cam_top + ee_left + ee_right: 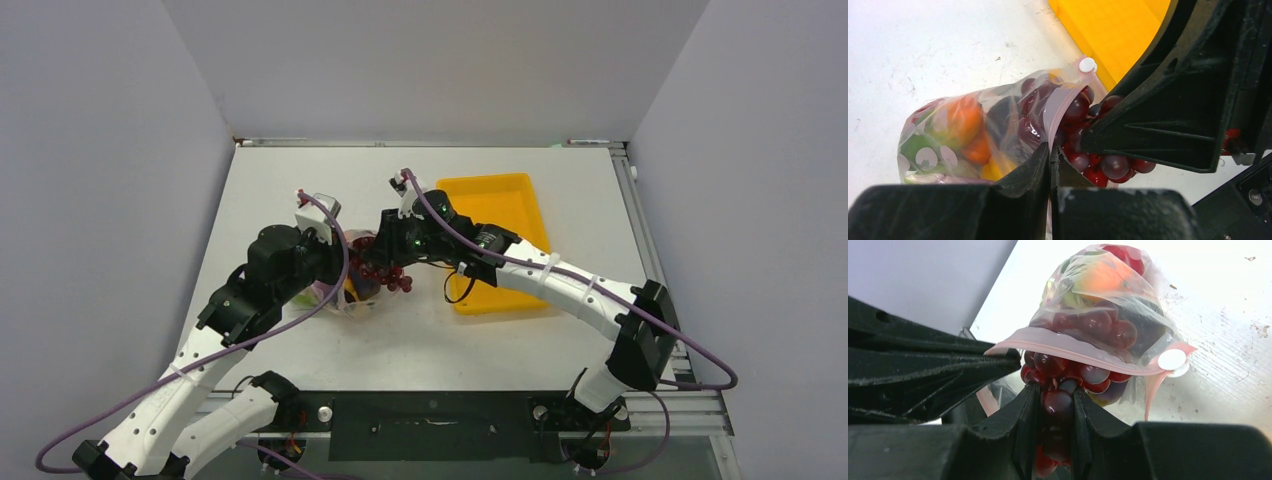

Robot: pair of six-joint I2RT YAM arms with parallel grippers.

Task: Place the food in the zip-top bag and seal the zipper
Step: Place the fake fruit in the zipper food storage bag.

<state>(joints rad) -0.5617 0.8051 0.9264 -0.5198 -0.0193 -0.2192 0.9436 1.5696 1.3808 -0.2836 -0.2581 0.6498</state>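
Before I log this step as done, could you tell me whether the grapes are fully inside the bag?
No, the right tool grips the grapes at the bag mouth, with some hanging outside the zipper.

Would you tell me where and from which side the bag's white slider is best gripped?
Probably pinch the white slider across its flat round faces, approaching from the yellow tray side: it sticks out at the zipper end opposite the left tool.
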